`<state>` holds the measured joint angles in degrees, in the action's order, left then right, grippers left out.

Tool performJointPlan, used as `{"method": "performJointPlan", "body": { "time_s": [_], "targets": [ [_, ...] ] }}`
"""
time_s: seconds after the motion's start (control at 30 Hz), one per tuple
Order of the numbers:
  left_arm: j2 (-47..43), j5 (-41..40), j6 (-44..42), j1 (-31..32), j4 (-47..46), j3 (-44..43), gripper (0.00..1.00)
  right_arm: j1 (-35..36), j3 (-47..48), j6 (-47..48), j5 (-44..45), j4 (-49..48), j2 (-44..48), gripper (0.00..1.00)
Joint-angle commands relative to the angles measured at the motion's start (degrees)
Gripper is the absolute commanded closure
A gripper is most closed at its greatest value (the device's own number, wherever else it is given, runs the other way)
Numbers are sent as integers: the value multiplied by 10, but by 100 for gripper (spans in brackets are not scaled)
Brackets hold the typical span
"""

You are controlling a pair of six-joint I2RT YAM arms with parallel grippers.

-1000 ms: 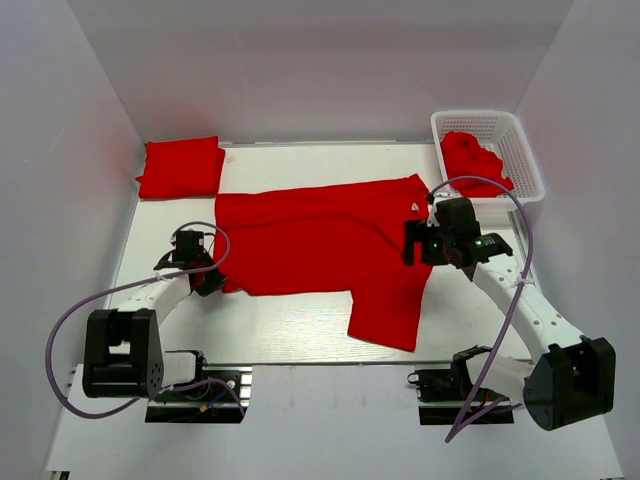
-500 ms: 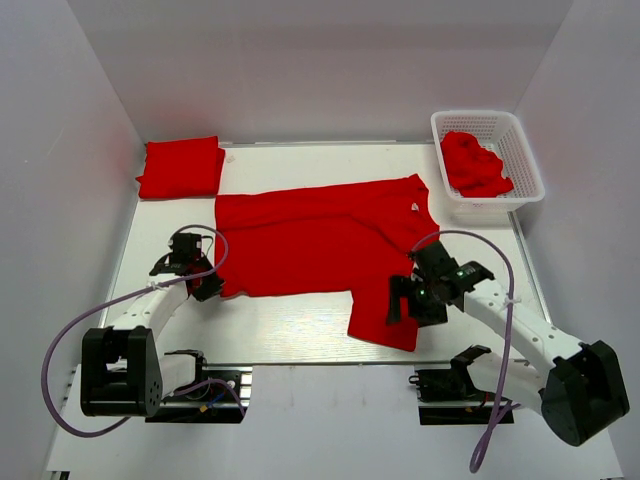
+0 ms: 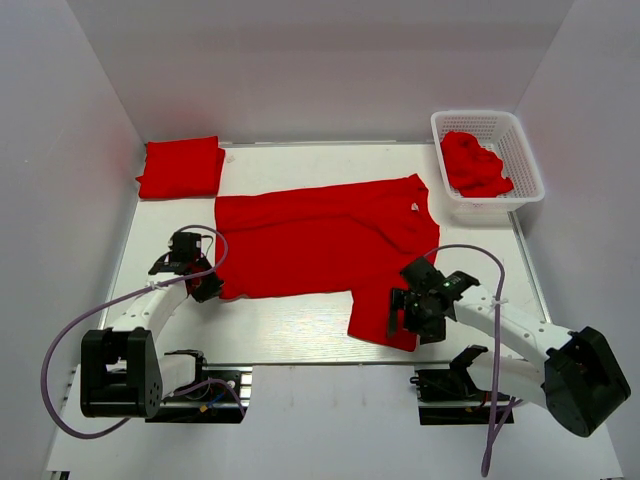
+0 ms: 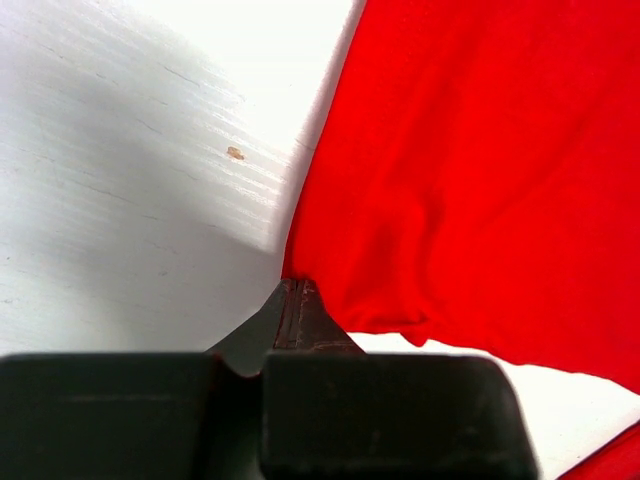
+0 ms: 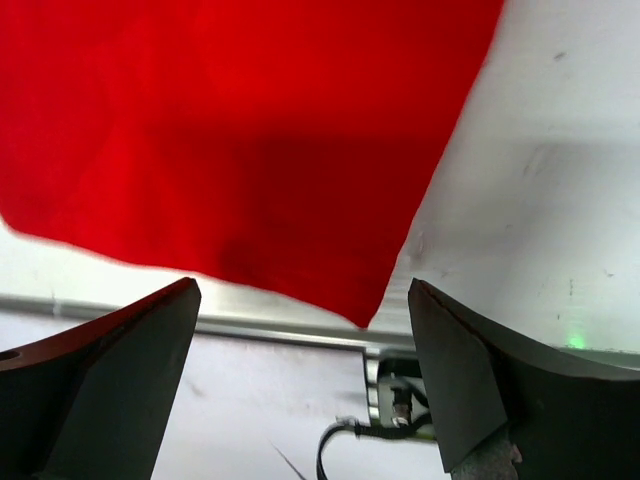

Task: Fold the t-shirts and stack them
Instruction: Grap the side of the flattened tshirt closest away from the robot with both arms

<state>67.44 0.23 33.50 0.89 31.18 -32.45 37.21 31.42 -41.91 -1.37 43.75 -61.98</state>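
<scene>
Seen from above, with the white table [image 3: 290, 325] as the dial, a plain bright red short-sleeved cloth t-shirt [image 3: 320, 235] lies spread flat across the centre. One part of it hangs down toward 5 o'clock, reaching almost to the near edge of the table.

A second red cloth t-shirt, folded into a neat rectangle [image 3: 180, 167], sits at 10 o'clock, just beside the spread shirt's far-left corner. At 2 o'clock stands a white plastic lattice basket [image 3: 531, 172] with a crumpled red cloth t-shirt [image 3: 475, 165] lying inside it.

The left gripper [image 3: 205, 285] is low at 8 o'clock, at the spread shirt's near-left corner. In the left wrist view its claw [image 4: 297, 300] is pressed together, pinching the edge of the red fabric, which puckers where it meets the tips.

The right gripper [image 3: 398, 312] is at 5 o'clock over the hanging part of the shirt. In the right wrist view its claw [image 5: 302, 290] is spread wide, and the corner of the red cloth shows between the two dark fingers [image 5: 120, 370], not touched by either.
</scene>
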Motion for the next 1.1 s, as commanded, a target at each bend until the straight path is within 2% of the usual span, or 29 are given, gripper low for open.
{"method": "performJointPlan", "body": {
  "time_s": [0.0,0.07,0.13,0.2,0.23,0.27,0.3,0.33,0.37,0.63,0.77,1.07],
  "targets": [
    [-17,-1,1,3,7,-17,100,9,-16,-52,51,-37,-7,10],
    [-12,-1,1,3,7,-17,100,12,-30,-55,37,-74,-29,10],
    [-12,-1,1,3,13,-22,100,17,-30,-54,25,-85,-56,18],
    [-12,-1,1,3,19,-22,100,22,-20,-55,29,-82,-67,36],
    [-12,-6,1,3,25,-27,100,24,-19,-56,32,-78,-70,58],
    [-19,-6,1,3,25,-27,100,29,-18,-60,34,-74,-72,76],
    [-19,-6,1,3,32,-27,100,30,-19,-60,28,-74,-70,76],
    [-19,-6,1,3,32,-32,100,30,-18,-63,29,-74,-66,84],
    [-26,-6,1,3,38,-32,100,31,-19,-63,27,-74,-66,99],
    [-49,15,-10,3,51,-52,100,31,58,-44,102,-15,-25,100],
    [-49,35,-10,3,43,-63,100,26,108,-47,160,-28,-13,100],
    [9,57,20,-9,31,-96,100,-14,235,24,237,-103,-107,100]
  ]
}}
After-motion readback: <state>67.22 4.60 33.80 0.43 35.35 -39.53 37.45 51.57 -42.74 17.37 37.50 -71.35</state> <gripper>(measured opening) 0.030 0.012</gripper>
